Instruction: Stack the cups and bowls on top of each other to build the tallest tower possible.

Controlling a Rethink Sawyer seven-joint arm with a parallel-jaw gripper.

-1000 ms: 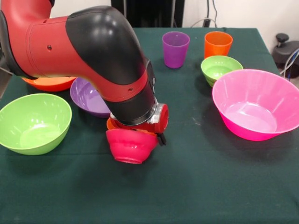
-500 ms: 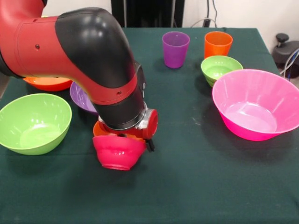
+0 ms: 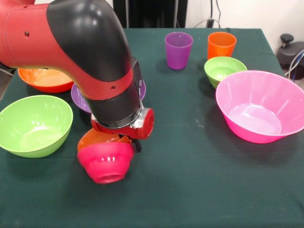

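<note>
Claw fingers are hiding behind the bulky red and black arm [image 3: 90, 61], but the held bowl shows they are clamped; only a small dark tip [image 3: 137, 145] is peeking out below the red wrist ring. Directly under it, the small red-magenta plastic bowl [image 3: 105, 163] is being held up by the gripper above the dark green desk [image 3: 209, 190], tilting with its rim leaning toward the arm and its base toward the camera. The small orange bowl [image 3: 95, 138] is nesting inside it, mostly covered. Behind the arm, the purple bowl [image 3: 80, 97] is showing only as slivers, and the orange bowl [image 3: 42, 80] is partly blocked.
</note>
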